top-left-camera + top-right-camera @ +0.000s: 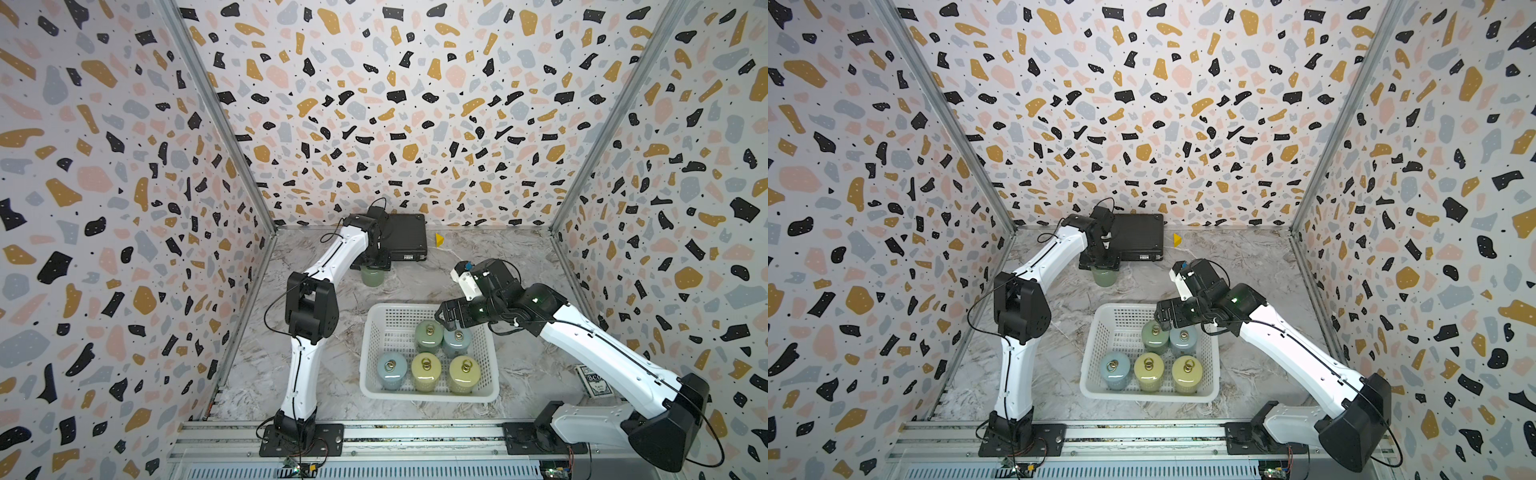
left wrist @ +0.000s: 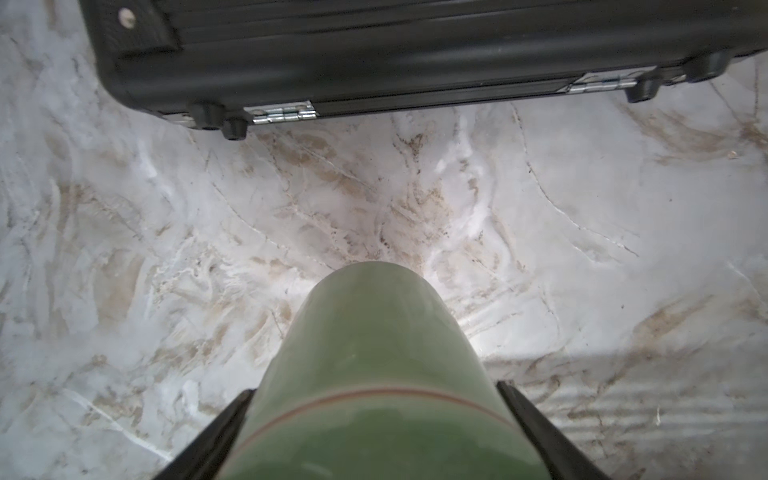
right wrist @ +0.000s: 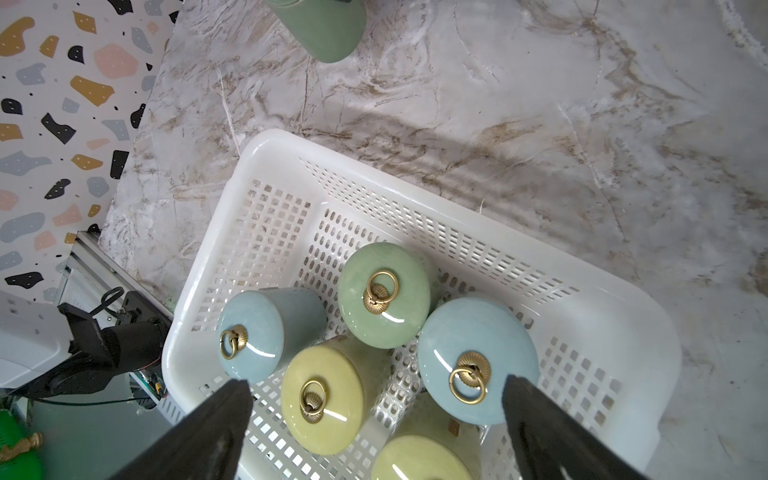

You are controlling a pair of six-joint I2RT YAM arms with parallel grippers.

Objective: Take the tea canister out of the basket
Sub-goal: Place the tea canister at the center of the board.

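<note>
Five canisters in the basket [image 1: 428, 397]: all upright, with a brass ring on each lid. The row nearest the arm bases is blue canister [image 1: 392, 370], yellow canister [image 1: 426, 370], second yellow canister [image 1: 464, 373]. Behind them, green canister [image 1: 429, 334] and second blue canister [image 1: 457, 341] stand touching.
Sixth one: green tea canister [image 1: 372, 276] is outside the basket, over the counter [image 1: 332, 374], between the basket and the black case [image 1: 405, 237] and just in front of the case. Can't tell if its bottom sits on the counter or hangs just above it.
Left end effector [image 2: 374, 388]: clenched on that green tea canister from above. The fingers [image 2: 224, 424] press on both sides of its body, near the thin seam line around it.
Right end effector [image 3: 376, 382]: spread wide and gripping nothing. It hovers over the far right part of the basket, above the green and second blue lids.
Basket: white with lattice sides, flat on the counter, well apart from the case.
Other stuff: a small yellow piece [image 1: 439, 238] by the back wall beside the case, plus a white little box [image 1: 590, 378] with dark print on the counter right of the basket, tucked by the right arm.
</note>
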